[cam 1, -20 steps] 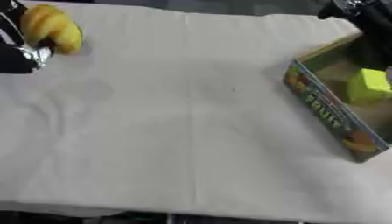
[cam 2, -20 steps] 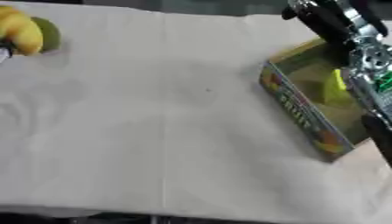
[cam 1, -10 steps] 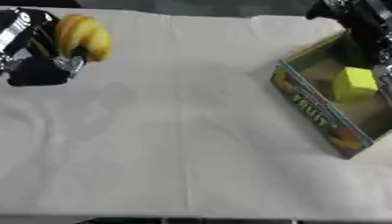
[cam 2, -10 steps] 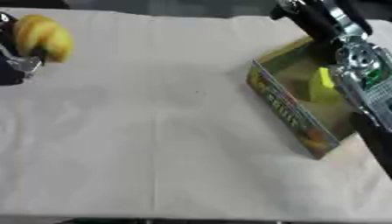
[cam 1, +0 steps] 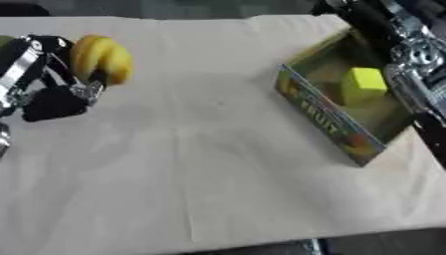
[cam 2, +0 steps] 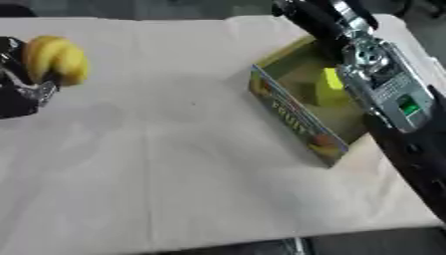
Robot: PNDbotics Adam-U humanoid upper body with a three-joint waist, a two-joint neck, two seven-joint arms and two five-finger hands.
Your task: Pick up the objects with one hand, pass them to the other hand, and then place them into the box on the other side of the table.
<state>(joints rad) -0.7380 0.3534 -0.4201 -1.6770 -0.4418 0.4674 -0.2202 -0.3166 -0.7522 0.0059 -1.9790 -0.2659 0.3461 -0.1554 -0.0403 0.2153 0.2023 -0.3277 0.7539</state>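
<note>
A yellow toy croissant is held up over the table's left side, with my left hand shut on it from the left and below. At the right stands an open cardboard fruit box with a printed side wall. A yellow-green block lies inside the box. My right arm stretches over the box's far side. My right hand shows dark at the top edge, just beyond the box's far corner.
A pale cloth covers the table, with its front edge near the bottom of the views. A wide bare stretch of cloth lies between the toy croissant and the box.
The camera has shifted, so the box sits further left in the views. My left hand has carried the toy croissant rightward, closer to the box. The right arm stays over the box.
</note>
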